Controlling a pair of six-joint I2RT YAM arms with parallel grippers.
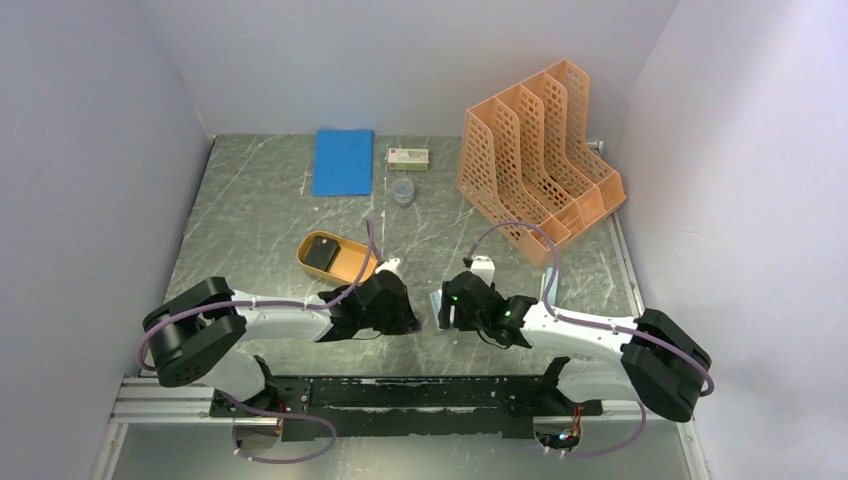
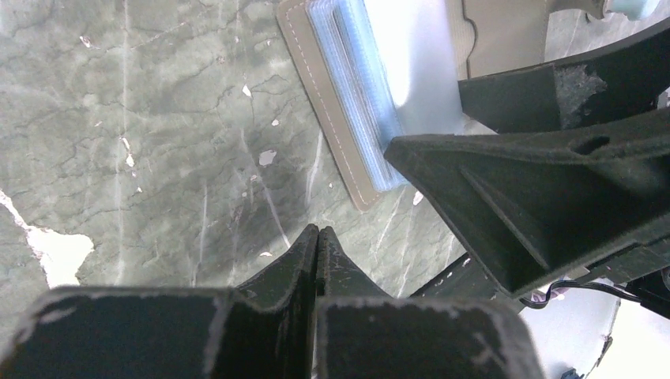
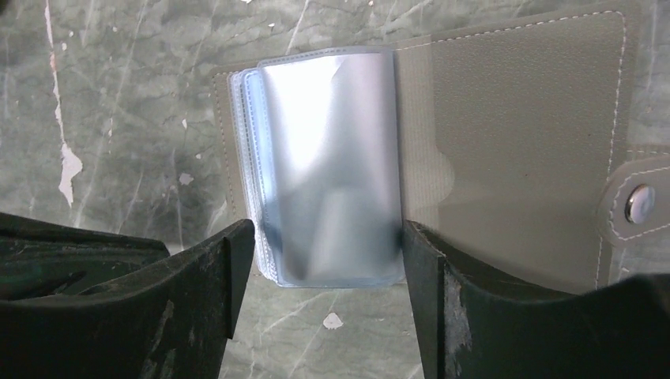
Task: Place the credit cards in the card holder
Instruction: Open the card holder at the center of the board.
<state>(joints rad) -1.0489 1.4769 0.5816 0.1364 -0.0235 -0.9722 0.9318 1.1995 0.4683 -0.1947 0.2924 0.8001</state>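
The marble-patterned table carries an orange perforated file rack at its far right and a blue notebook lying flat at the far middle. Nearer the arms, left of centre, sits an orange oval tray with a dark credit card lying inside it.

The card holder lies open on the table at the near middle, under the right claw and well apart from the tray. Its grey-brown inner face is up, and its stack of clear bluish plastic sleeves is fanned over its left half. A tab with a metal snap sticks out at its right edge.

The right claw is spread wide, straddling the sleeve stack with one finger close to each side edge. Whether the fingers touch the plastic cannot be told.

The left claw is pressed together with nothing in it. It is low over bare table, near the holder's stitched edge but apart from it.

A small white box and a little clear cup stand just right of the notebook.
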